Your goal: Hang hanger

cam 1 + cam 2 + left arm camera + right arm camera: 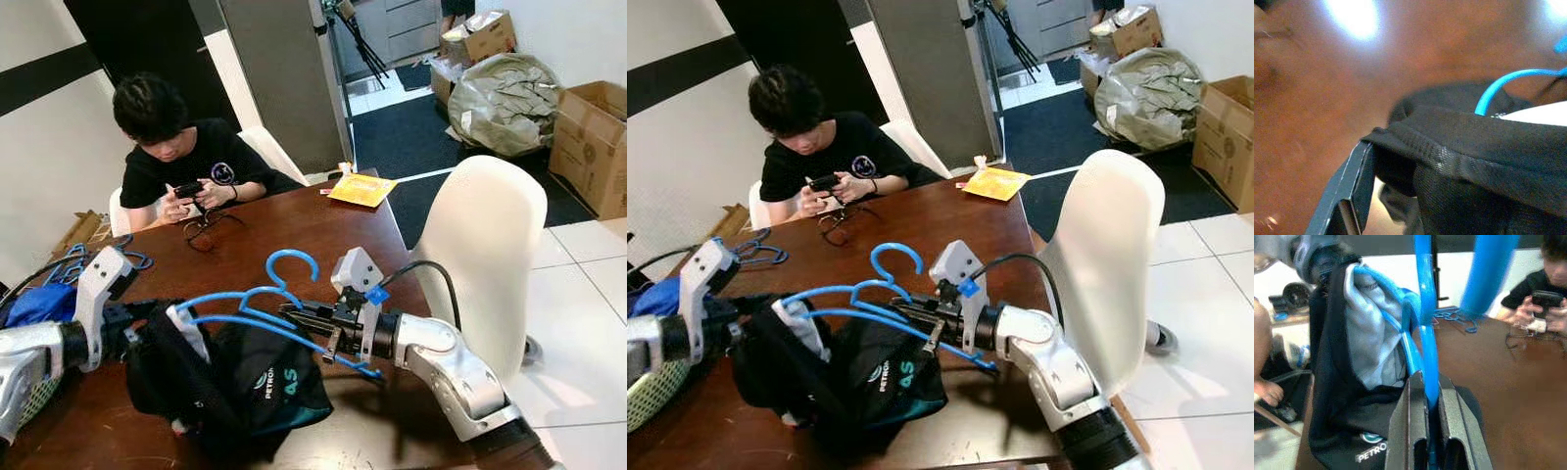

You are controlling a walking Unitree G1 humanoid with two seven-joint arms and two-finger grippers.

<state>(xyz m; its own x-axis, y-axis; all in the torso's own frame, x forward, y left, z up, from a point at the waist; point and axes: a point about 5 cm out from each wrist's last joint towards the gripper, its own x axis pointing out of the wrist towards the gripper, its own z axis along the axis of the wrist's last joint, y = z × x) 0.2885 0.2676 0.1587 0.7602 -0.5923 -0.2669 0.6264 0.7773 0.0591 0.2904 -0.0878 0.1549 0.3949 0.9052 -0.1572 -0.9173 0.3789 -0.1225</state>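
Right end effector [294, 318]: lower centre of the left eye view, its two black fingers [1410, 431] clamped tight on the upper bar of the blue hanger, no gap showing beyond the bar itself.
Blue hanger [257, 299]: held above the surface in the lower centre of the frame, hook [291, 262] pointing up, one shoulder pushed inside the black shirt.
Black shirt [230, 387]: draped over the hanger, pale inner lining showing at the neck, a white "PETRO" print on its front; its lower part sags onto the surface.
Left end effector [147, 323]: lower left of the frame, at the shirt's collar; the left wrist view shows one finger [1347, 196] under the fabric's hem, so the fingers seem closed on the shirt.
Surface [294, 225]: brown wooden table, with a yellow packet [361, 189] at its far edge and more blue hangers [73, 264] at the left edge.
Person [181, 152]: seated at the far side, upper left of the frame, holding a phone [188, 189] in both hands.
White chair [480, 255]: right of the table.
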